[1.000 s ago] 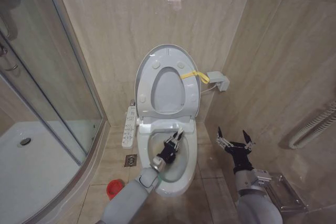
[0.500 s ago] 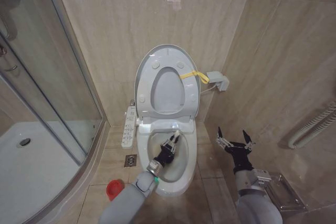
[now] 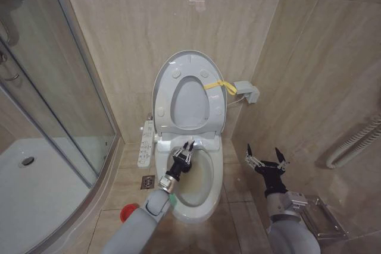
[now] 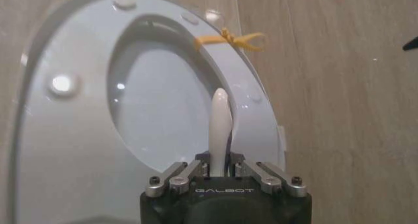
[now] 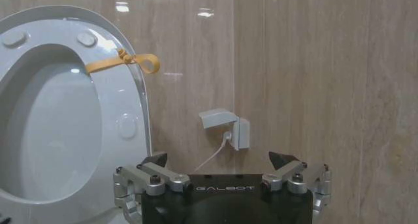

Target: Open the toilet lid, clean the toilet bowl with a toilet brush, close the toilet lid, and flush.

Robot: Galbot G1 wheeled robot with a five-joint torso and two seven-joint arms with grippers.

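The toilet lid (image 3: 190,104) stands upright against the wall, with the white seat ring (image 3: 221,111) raised against it. Below it, the toilet bowl (image 3: 205,176) lies open, with brownish-yellow staining inside. My left gripper (image 3: 186,150) hangs over the bowl's back left part, shut on the toilet brush's thin white handle (image 4: 220,128). The brush's head is hidden. The red holder (image 3: 127,212) sits on the floor left of the toilet, partly behind my left arm. My right gripper (image 3: 266,160) hovers open to the right of the toilet, holding nothing (image 5: 222,161).
A yellow band (image 3: 220,85) is tied at the lid's right edge. A wall socket box (image 3: 247,92) sits beside it. The button panel (image 3: 146,143) juts out left of the bowl, near a floor drain (image 3: 148,181). A glass shower screen (image 3: 53,93) and tray (image 3: 36,188) stand at the left.
My left gripper has moved the brush from the middle of the bowl toward its back left, and the arm has swung left over the red holder. The right arm has not moved.
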